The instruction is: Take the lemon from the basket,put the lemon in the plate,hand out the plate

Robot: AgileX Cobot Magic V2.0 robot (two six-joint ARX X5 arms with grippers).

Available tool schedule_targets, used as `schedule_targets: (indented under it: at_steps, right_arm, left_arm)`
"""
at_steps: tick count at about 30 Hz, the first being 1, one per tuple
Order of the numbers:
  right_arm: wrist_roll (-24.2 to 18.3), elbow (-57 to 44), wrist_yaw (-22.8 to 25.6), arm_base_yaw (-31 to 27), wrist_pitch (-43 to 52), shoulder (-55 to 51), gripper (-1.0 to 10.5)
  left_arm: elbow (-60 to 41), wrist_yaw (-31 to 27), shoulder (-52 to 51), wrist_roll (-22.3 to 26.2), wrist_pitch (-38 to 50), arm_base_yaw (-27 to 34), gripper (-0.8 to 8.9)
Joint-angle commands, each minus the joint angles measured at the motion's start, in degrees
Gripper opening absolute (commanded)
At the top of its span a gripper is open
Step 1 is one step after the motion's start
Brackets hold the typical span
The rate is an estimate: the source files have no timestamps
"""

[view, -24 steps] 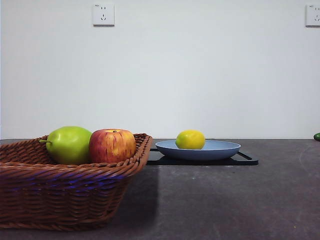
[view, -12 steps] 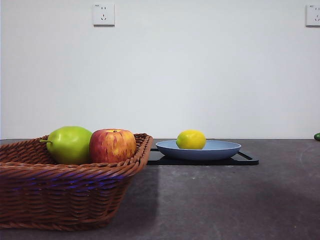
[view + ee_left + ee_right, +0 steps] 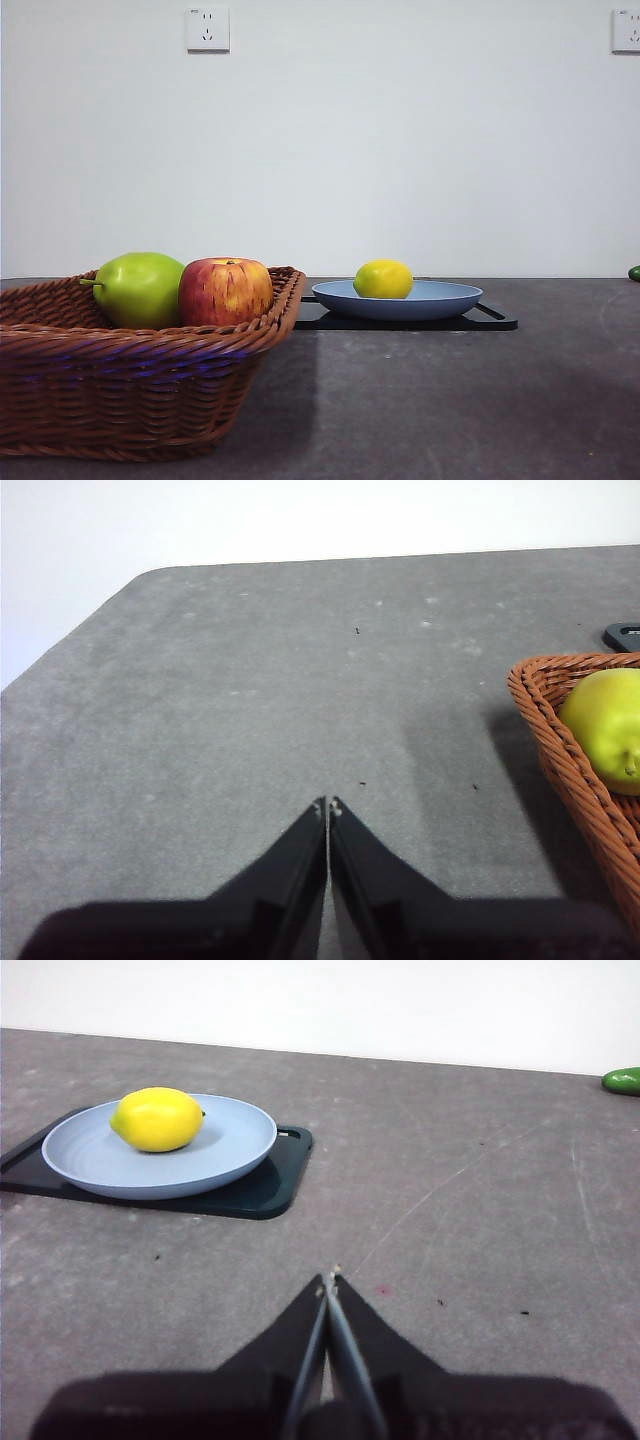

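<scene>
Lemon point(image 3: 382, 279) on plate point(image 3: 440, 299); pear point(image 3: 138, 289), apple point(image 3: 225, 291) in basket point(image 3: 140, 385); both hands empty, pressed closed.

No readable text, label, brand or number appeared in any of the views. In the front view, the wall outlet point(image 3: 207, 29) carried a tiny dark mark at its upper left corner, and the second outlet point(image 3: 627, 30) at the right edge carried a similar one, but both were too small to make out. The lemon point(image 3: 383, 279), the plate point(image 3: 440, 298), the basket point(image 3: 120, 400) and the black tray point(image 3: 250, 1192) bore no writing or stickers that could be seen.
</scene>
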Motion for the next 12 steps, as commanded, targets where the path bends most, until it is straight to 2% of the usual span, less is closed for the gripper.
schedule_targets:
  at_steps: [1, 5, 8, 12]
  right_arm:
    - [-0.11, -0.79, 0.07, -0.15, 0.66, -0.2, 0.1]
    - [0.04, -0.79, 2.12, -0.15, 0.24, -0.2, 0.1]
    - [2.86, -0.79, 4.57, -0.15, 0.13, -0.2, 0.1]
    - [3.63, -0.79, 4.79, -0.15, 0.13, -0.2, 0.1]
  left_arm:
    - [-0.7, 0.04, -0.15, -0.55, 0.46, 0.17, 0.08]
    - [-0.7, 0.04, -0.15, -0.55, 0.46, 0.17, 0.08]
    - [-0.7, 0.04, -0.15, -0.55, 0.48, 0.17, 0.08]
    - [-0.7, 0.07, -0.15, -0.55, 0.46, 0.17, 0.08]
